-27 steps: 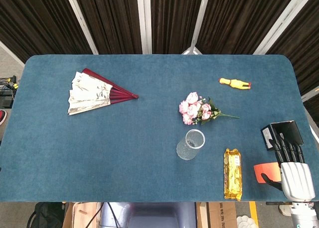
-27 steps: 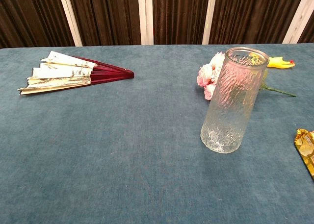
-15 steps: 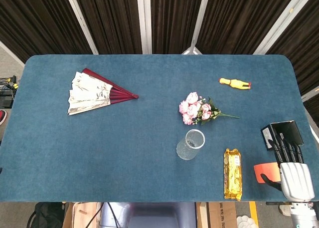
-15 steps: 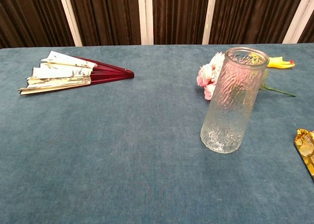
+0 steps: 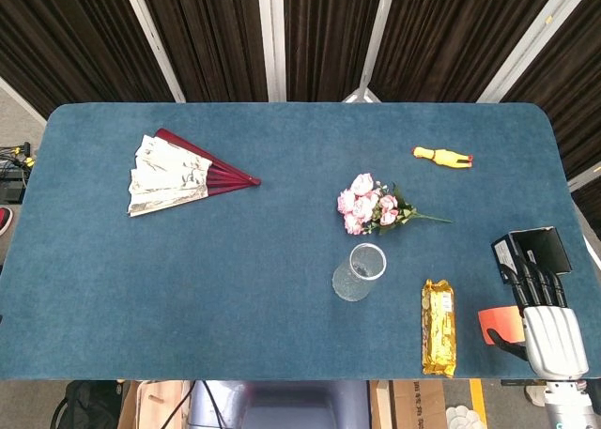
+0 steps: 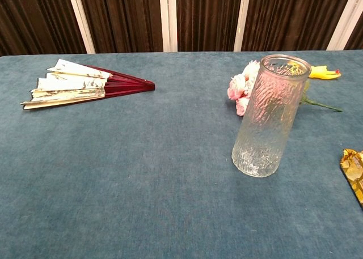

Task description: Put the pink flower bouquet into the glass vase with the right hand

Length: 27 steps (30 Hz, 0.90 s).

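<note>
The blue table (image 5: pixel 188 288) lay wide and mostly bare between the right hand (image 5: pixel 552 328), which hung off the near right corner holding nothing with its fingers straight and slightly apart, and the pink flower bouquet (image 5: pixel 372 205) lying flat near the middle, so the task seemed not yet begun. The next move would call for reaching in over the table edge to the stems. The glass vase (image 6: pixel 268 117) stood upright just in front of the blooms, with the gold snack packet (image 5: pixel 438 326) near the route.
</note>
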Motion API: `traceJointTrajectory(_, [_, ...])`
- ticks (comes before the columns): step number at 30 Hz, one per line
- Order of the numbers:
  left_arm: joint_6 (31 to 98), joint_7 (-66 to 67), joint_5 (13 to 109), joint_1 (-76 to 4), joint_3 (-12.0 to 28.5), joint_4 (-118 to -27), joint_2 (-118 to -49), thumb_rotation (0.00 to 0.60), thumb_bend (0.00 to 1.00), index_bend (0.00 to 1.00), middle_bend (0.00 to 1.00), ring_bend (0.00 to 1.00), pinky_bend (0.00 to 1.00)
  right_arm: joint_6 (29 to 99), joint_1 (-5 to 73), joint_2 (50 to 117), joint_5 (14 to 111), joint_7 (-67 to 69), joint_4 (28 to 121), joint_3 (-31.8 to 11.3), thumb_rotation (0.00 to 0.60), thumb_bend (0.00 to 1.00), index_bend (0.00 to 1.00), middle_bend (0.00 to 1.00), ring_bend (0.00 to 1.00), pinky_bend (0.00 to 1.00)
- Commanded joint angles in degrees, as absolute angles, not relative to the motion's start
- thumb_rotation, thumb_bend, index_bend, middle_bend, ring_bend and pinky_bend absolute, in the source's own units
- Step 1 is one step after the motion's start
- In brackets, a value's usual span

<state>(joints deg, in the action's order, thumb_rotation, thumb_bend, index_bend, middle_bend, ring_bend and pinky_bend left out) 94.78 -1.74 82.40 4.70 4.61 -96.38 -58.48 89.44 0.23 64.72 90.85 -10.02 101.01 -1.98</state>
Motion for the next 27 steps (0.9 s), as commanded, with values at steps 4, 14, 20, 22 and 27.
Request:
traceJointTrajectory(4, [94.6,-0.9,82.3,4.7,4.5,-96.6,-58.6,0.6,0.25,0.08,0.0,0.0,0.02,87.7,1.4,64.8,89.8,-9.8,101.1,-2.7,0.6,0.02,0.12,0.05,0.01,0.0])
traceJointTrajectory(14, [94.3,1.3,81.7,4.1,5.0,-96.9,-59.4,0.6,0.25,0.08,0.0,0.0,0.02,73.3,13.5,61.7,80.5,-8.1,105.4,-11.9,0.6,0.02,0.12,0.05,0.01,0.0])
traceJointTrajectory(20, [94.2,3.1,81.5,3.9,5.1,-97.2,-60.0,0.6,0.25,0.08,0.0,0.0,0.02,63.9,22.0,63.1,69.3,-12.9,105.7,-17.1,0.6,0.02,0.12,0.05,0.01,0.0])
traceJointTrajectory(22, [94.1,3.4,81.2,3.9,5.2,-97.3,-60.1,0.6,0.25,0.08,0.0,0.0,0.02,61.2,24.4,64.2,66.0,-14.6,105.3,-17.7,0.6,0.02,0.12,0.05,0.01,0.0])
traceJointTrajectory(27, [93.9,4.5,80.5,3.7,5.5,-97.4,-60.4,0.6,0.25,0.08,0.0,0.0,0.02,55.3,31.3,68.1,56.0,-19.7,101.3,-19.1,0.6,0.02,0.12,0.05,0.01,0.0])
